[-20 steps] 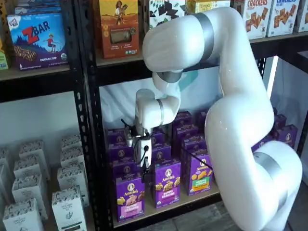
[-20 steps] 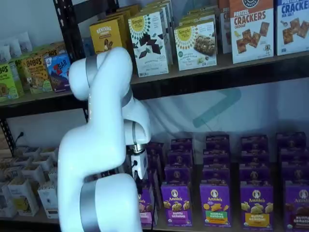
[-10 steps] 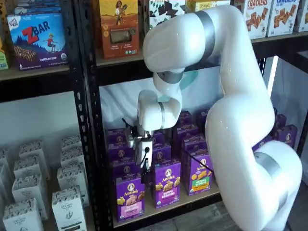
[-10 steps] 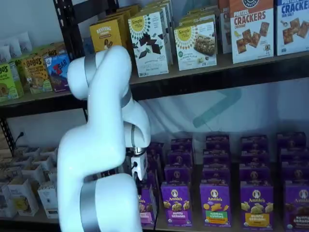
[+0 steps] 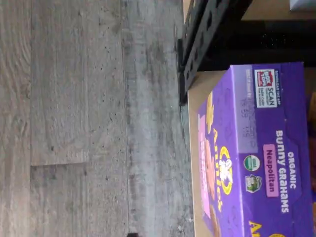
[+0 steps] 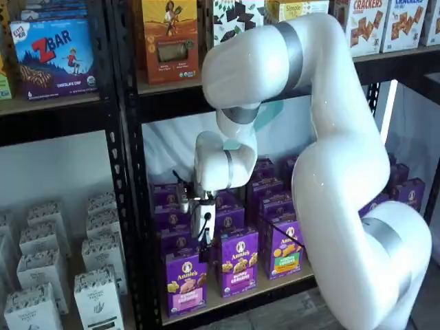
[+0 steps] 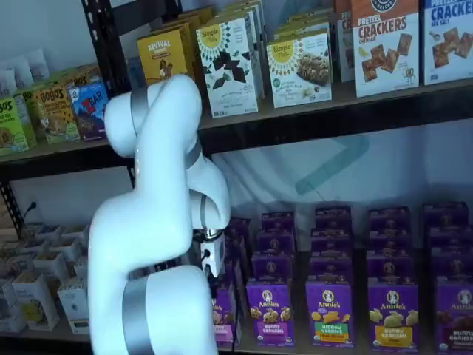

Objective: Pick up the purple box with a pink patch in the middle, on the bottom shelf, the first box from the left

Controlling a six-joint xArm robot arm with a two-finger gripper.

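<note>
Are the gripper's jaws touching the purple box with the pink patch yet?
Cannot tell. In a shelf view the gripper overlaps the top of the purple box, showing neither contact nor gap.

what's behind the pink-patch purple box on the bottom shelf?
In a shelf view, a row of more purple cartons runs back behind the purple box on the bottom shelf. The gripper and arm hang in front, hiding part of the row; their patches can't be seen.

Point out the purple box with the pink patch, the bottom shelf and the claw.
purple box (image 6: 185,280): shelf view, front face.
bottom shelf (image 6: 237,297): shelf view, front edge of tan board.
claw (image 6: 204,253): shelf view, black finger tips above the box.
</note>
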